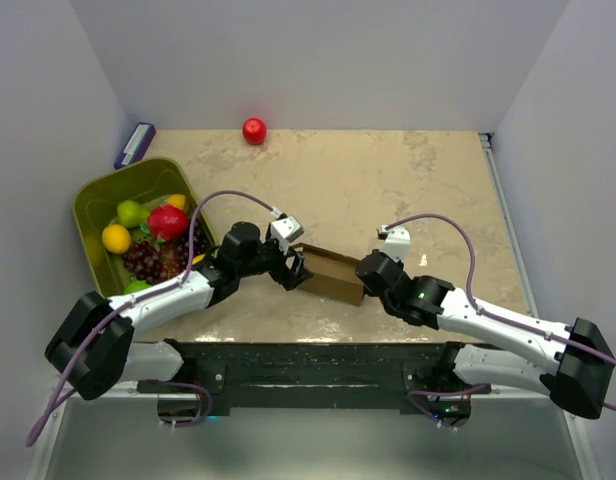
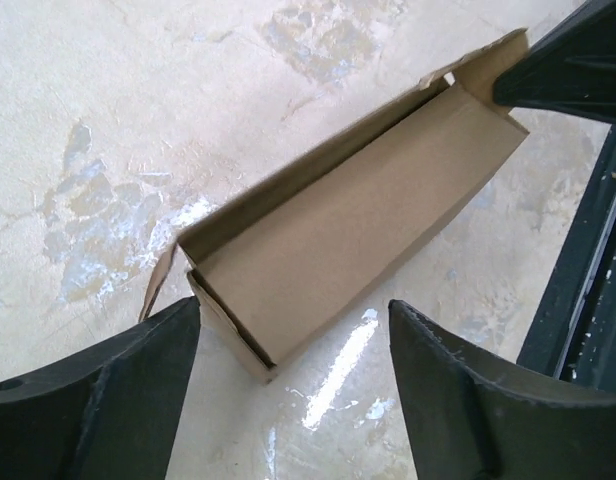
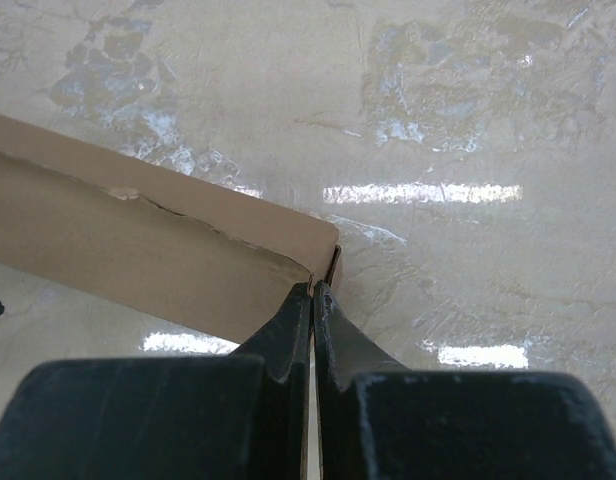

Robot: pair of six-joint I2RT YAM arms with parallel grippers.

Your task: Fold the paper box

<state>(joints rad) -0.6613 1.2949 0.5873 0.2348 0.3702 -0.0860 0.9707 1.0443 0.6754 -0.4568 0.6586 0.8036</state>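
Observation:
The paper box point(image 1: 331, 275) is a long brown carton held up above the table between my two grippers. In the left wrist view it point(image 2: 358, 230) shows one long side open and a small flap sticking out at its near end. My left gripper point(image 1: 296, 270) is open, its fingers point(image 2: 108, 400) either side of the box's near corner, not clamping it. My right gripper point(image 1: 366, 283) is shut on the thin cardboard edge at the box's other end point(image 3: 138, 245), its tips point(image 3: 313, 290) pressed together at the corner. That gripper also shows in the left wrist view point(image 2: 578, 60).
An olive-green bin point(image 1: 88, 200) of fruit stands at the left. A red apple point(image 1: 254, 130) lies near the back wall, and a purple-blue object point(image 1: 135, 143) lies at the back left corner. The black base frame point(image 1: 318, 362) runs along the near edge. White walls enclose the table.

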